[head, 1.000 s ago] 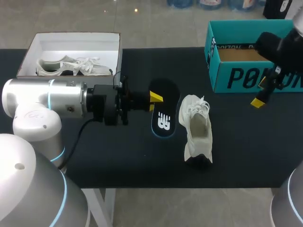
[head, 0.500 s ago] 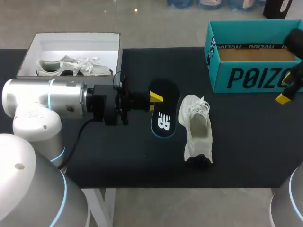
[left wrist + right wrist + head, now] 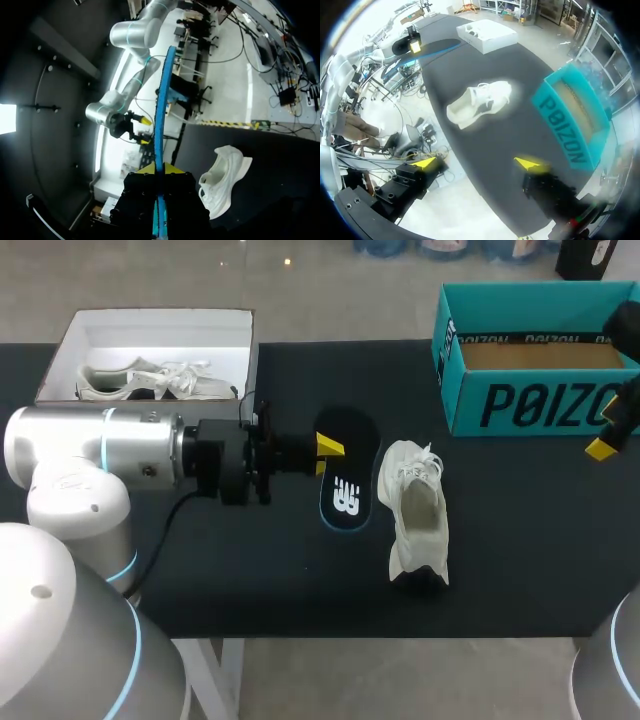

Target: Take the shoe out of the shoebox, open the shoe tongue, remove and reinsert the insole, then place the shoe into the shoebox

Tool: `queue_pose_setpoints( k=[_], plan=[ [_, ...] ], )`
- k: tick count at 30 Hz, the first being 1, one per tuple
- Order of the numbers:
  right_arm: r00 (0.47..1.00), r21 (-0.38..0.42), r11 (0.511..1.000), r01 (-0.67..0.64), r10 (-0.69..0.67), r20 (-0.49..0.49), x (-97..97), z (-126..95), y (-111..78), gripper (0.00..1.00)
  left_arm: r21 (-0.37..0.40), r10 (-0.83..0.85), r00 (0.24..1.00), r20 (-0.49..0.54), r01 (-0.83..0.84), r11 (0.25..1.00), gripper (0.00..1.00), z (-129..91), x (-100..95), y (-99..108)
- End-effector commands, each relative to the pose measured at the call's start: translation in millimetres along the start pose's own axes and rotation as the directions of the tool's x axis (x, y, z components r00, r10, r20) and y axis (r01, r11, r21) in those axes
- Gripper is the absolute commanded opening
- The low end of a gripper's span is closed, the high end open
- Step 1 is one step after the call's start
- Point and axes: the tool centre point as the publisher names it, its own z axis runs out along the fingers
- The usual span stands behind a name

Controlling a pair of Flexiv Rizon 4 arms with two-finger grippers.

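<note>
Black table (image 3: 520,540) holds everything; teal cardboard shoebox (image 3: 520,405) sits open at the far right, presumably waiting for the shoe; white knit sneaker (image 3: 415,520) lies mid-table, mouth up for refitting; black foam insole with blue rim (image 3: 345,490) is just beside it, its edge pinched by the left gripper (image 3: 328,452), likely for reinserting; right gripper (image 3: 477,163) hangs spread wide by the shoebox, out of the way.

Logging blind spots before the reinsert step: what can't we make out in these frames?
- Right gripper: the head view's edge cuts it off, so only part of it shows there.
- Teal shoebox: its right end is cut off by the head view's edge.
- Insole: it is edge-on in the left wrist view, so its faces are hidden.
- Shoe: its toe interior is hidden by its own upper in every view.
</note>
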Motion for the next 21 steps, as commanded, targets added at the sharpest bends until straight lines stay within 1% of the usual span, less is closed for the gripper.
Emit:
queue_pose_setpoints(
  k=[1, 4, 7, 11, 14, 17, 21],
  plan=[
    [1.000, 0.006, 1.000, 0.000, 0.000, -0.004, -2.2, -0.3, 1.7, 1.00, 0.000, 0.001, 1.000, -0.002, -0.001, 1.000, 0.00, 1.2, -0.2, 0.9],
    [1.000, 0.006, 1.000, 0.000, 0.000, -0.004, -2.2, -0.3, 1.7, 1.00, 0.000, -0.035, 0.999, 0.009, 0.035, 0.999, 0.00, 0.1, 4.9, -2.2],
    [1.000, 0.006, 1.000, 0.000, 0.000, -0.004, -2.2, -0.3, 1.7, 1.00, -0.009, -0.083, 0.996, -0.010, 0.083, 0.996, 0.00, -0.7, 14.8, -7.4],
    [1.000, 0.006, 1.000, 0.000, 0.000, -0.004, -2.2, -0.3, 1.7, 1.00, -0.026, -0.154, 0.987, -0.048, 0.153, 0.988, 0.00, -1.8, 31.2, -14.3],
    [1.000, 0.006, 1.000, 0.000, 0.000, -0.004, -2.2, -0.3, 1.7, 1.00, -0.033, -0.216, 0.975, -0.058, 0.214, 0.976, 0.00, -3.1, 47.7, -18.8],
    [1.000, 0.006, 1.000, 0.000, 0.000, -0.004, -2.2, -0.3, 1.7, 1.00, -0.022, -0.267, 0.960, -0.085, 0.266, 0.964, 0.00, -0.6, 63.0, -24.5],
    [1.000, 0.006, 1.000, 0.000, 0.000, -0.004, -2.2, -0.3, 1.7, 1.00, 0.004, -0.324, 0.940, -0.104, 0.326, 0.945, 0.00, 5.3, 76.0, -31.3]
  ],
)
